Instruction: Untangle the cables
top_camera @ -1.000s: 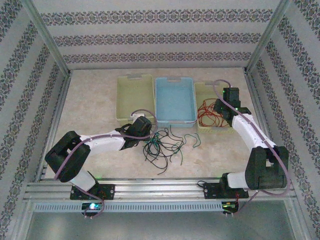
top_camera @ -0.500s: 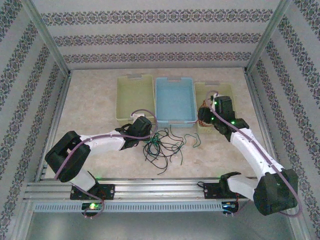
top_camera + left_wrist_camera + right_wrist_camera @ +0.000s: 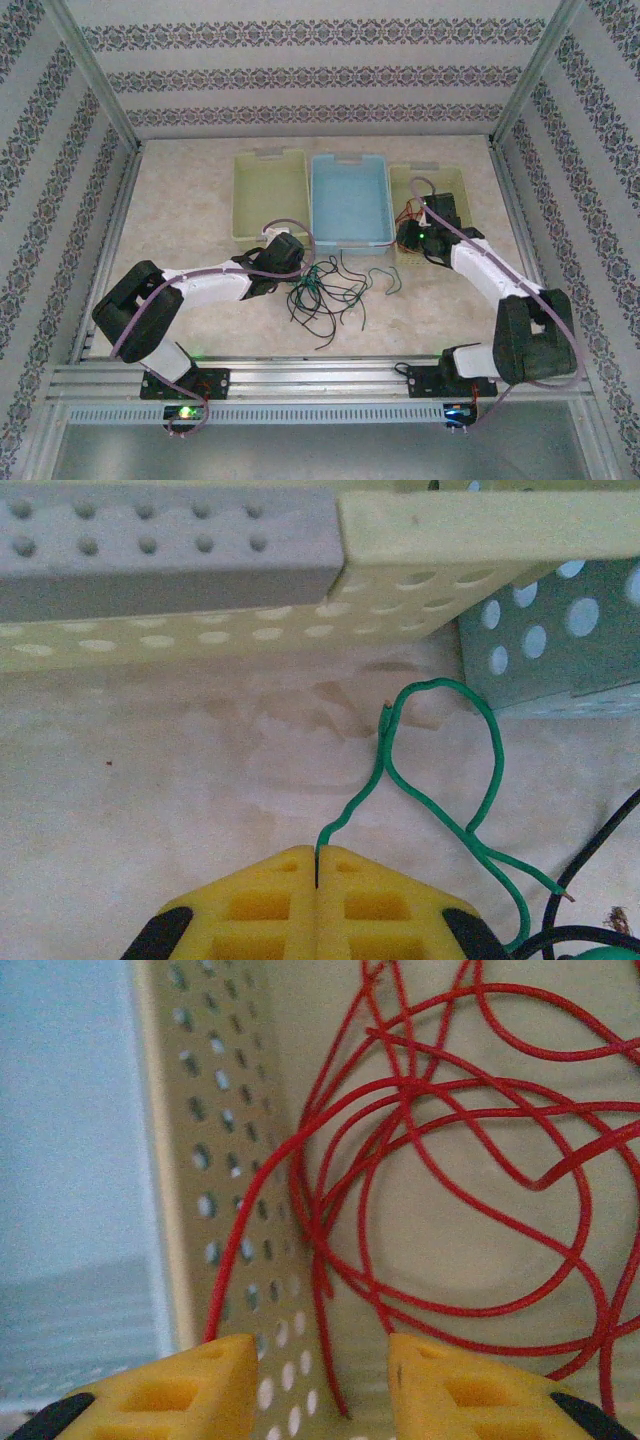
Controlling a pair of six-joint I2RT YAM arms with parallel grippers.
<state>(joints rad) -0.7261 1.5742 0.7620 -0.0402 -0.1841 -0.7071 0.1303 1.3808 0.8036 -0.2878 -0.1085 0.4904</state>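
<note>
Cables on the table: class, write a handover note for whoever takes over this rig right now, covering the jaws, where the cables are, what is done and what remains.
Left gripper: jaws shut on a green cable, beside the left yellow bin.
Right gripper: jaws open, low inside the right yellow bin over the red cables; nothing gripped.
Done: red cables lie in that bin, apart from the rest.
Left: the green and black tangle on the table needs separating.

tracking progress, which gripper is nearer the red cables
Right. The right gripper hangs open just over the red cables in their bin; the left gripper is far off, shut on a green cable.
</note>
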